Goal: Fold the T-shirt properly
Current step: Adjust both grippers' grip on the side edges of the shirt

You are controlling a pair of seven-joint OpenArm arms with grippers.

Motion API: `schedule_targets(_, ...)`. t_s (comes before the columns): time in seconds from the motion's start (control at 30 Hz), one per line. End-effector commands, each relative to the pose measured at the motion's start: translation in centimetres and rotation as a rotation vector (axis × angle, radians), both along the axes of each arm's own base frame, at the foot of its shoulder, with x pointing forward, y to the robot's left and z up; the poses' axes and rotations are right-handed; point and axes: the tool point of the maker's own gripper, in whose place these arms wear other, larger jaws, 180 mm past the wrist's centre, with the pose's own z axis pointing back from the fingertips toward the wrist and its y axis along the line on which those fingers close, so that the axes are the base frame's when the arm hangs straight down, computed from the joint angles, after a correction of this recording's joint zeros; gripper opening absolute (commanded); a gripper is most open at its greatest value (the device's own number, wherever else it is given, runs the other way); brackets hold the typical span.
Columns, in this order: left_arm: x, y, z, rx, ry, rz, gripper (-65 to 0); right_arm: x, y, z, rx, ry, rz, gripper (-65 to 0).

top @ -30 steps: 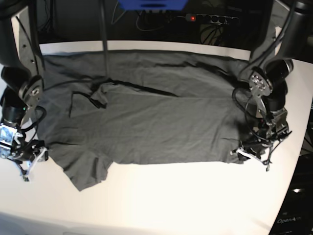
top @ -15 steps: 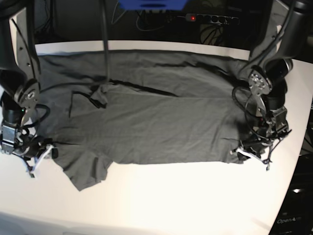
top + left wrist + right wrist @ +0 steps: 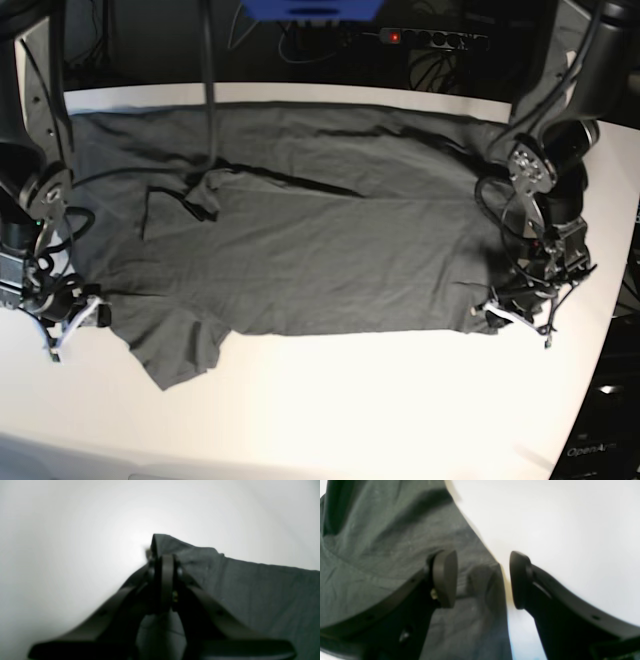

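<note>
Right end effector at counter's left edge, jaws parted, straddling T-shirt sleeve edge, not yet clamped. T-shirt spread flat across counter's far half, sleeve toward near-left. Left end effector at right edge, clenched on T-shirt's hem corner.

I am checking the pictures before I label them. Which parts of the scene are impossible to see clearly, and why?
- Dark grey cotton T-shirt: the white neck label is not visible in any view.
- Left gripper: left wrist view is blurred; the shut jaws hide how much of the hem corner is pinched.
- Right gripper: in the base view, cables and its own body hide whether the open jaws touch the sleeve edge.
- White table: the front corners are cut off by the base view's edge.
</note>
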Motion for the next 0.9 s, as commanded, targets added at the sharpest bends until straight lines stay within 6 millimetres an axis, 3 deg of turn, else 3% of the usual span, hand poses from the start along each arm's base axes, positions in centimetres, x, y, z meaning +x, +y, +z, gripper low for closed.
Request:
schedule_targets(0.0, -8.9, -0.9, -6.8, 0.085, 0.411, -0.122, -62.4, 1.2, -1.2, 2.0, -0.007, -0.06, -0.018, -31.5)
schedule_targets(0.3, -8.9, -0.8, -6.8, 0.086, 0.411, -0.121, -62.4, 0.6, -1.1, 1.3, -0.008, -0.047, -0.016, -31.5)
schedule_targets(0.7, -9.5, -0.8, -7.1, 0.085, 0.421, -0.122, -62.4, -1.8, 0.4, -2.0, 0.016, -0.01, -0.004, -32.4)
schedule_targets(0.77, -9.5, -0.8, -7.2, 0.085, 0.423, -0.122, -62.4, -1.9, 1.1, -2.4, 0.025, -0.001, 0.004, -35.8)
schedule_targets(0.87, -9.5, -0.8, -7.2, 0.085, 0.423, -0.122, -62.4, -1.9, 1.4, -2.5, 0.029, 0.001, 0.007, -46.4)
